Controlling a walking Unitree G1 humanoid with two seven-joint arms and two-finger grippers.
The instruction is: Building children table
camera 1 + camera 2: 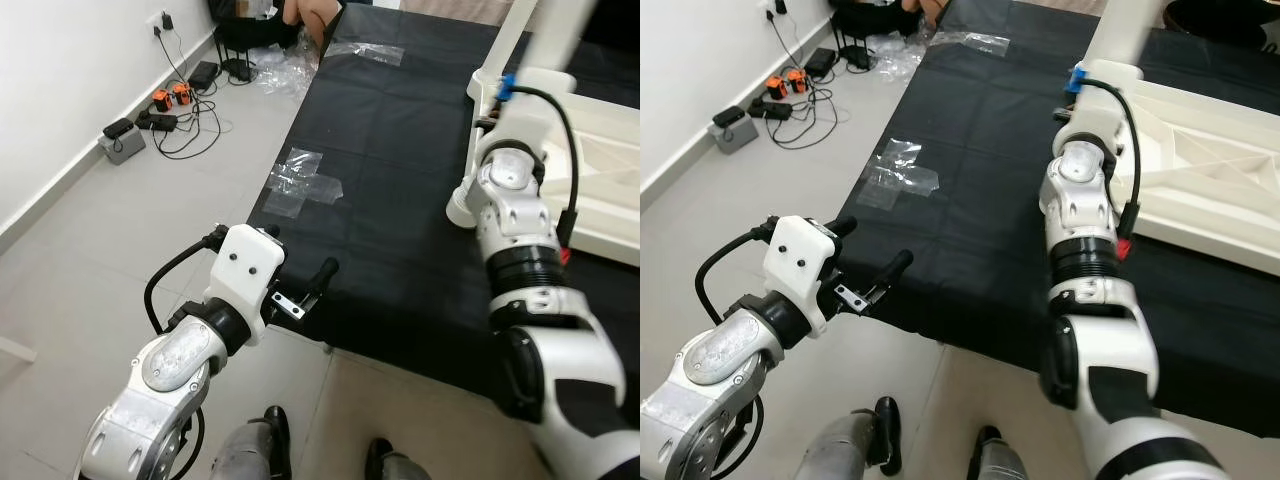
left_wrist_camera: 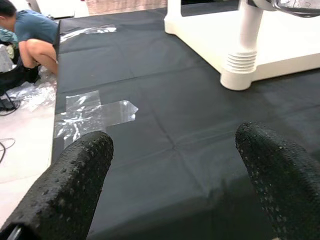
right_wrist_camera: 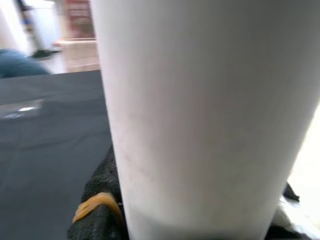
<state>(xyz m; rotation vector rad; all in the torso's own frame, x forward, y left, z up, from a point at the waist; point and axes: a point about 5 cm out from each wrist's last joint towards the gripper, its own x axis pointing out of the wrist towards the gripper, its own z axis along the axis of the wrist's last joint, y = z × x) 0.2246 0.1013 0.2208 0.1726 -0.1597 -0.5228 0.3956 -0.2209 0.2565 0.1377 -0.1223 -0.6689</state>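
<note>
My right gripper (image 3: 200,220) clamps the white plastic table leg (image 1: 1127,30), upright on the upturned white tabletop (image 1: 1230,160); my left gripper (image 2: 175,175) hovers wide open over the black mat's (image 1: 400,160) near edge.

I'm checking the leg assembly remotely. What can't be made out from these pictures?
- Right gripper: right wrist view; the white table leg hides most of its fingers and its grip.
- The leg's top: eye views, cut off by the upper edge.
- Upturned white tabletop: cut off by the right edge.
- Left gripper hangs open above the black mat.
</note>
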